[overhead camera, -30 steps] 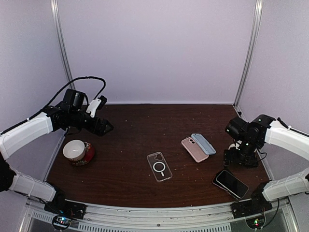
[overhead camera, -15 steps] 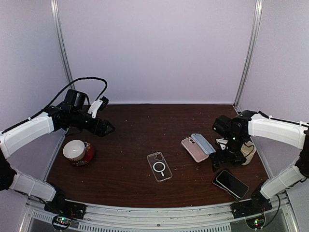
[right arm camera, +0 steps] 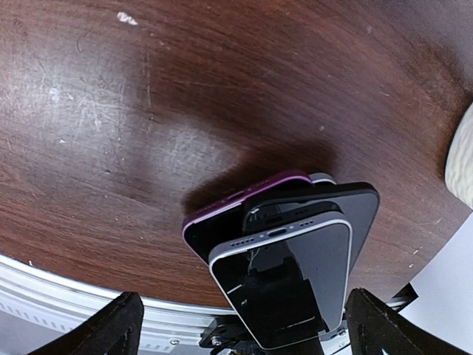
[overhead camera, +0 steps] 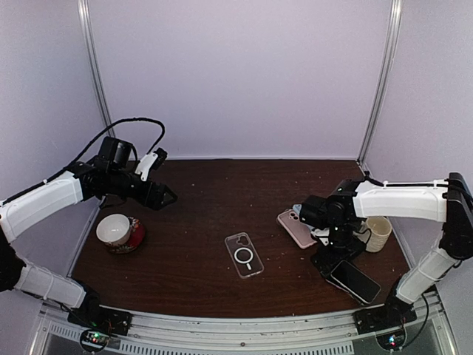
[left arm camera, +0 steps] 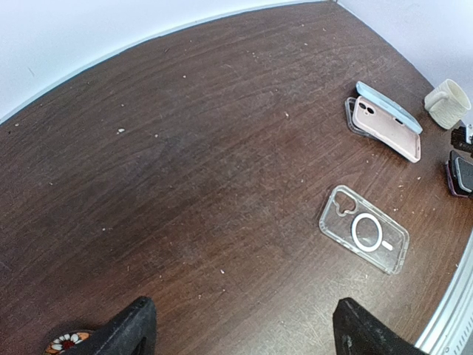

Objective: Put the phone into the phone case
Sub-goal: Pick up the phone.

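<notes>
A clear phone case (overhead camera: 244,254) with a white ring lies flat at the table's middle front; it also shows in the left wrist view (left arm camera: 363,229). A stack of phones (overhead camera: 353,281) lies at the front right. In the right wrist view the top phone (right arm camera: 288,281) has a silver edge and a dark screen, and it lies over a black phone and a purple one (right arm camera: 222,214). My right gripper (overhead camera: 330,260) is open just above the stack's left end (right arm camera: 251,325), holding nothing. My left gripper (overhead camera: 159,194) is open and empty, high over the far left (left arm camera: 247,333).
A pink case and a blue case (overhead camera: 303,224) lie overlapped behind the right gripper. A cream mug (overhead camera: 377,233) stands at the right edge. A white cup on a red saucer (overhead camera: 114,229) stands at the left. The table's metal front rim (right arm camera: 89,310) is close to the phones.
My right arm has swung left and forward from the right edge to the phone stack, uncovering the cream mug. The left arm has barely moved.
</notes>
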